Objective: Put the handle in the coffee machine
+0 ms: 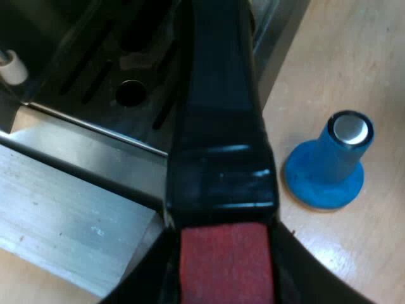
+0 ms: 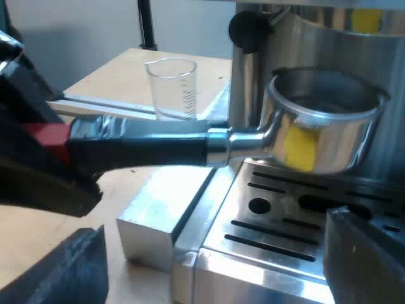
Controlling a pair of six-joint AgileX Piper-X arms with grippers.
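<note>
Left gripper [image 1: 223, 278] is clamping the portafilter [image 2: 329, 123] by its red-ended handle [image 1: 218, 114] above the drip tray [image 2: 278, 246]; right gripper [image 2: 215, 269] is hanging spread wide, empty.

No lettering, brand or number can be read. The clear, cylindrical measuring glass [image 2: 172, 87] bears a column of dark graduation marks; any figures beside them are too small to tell.
</note>
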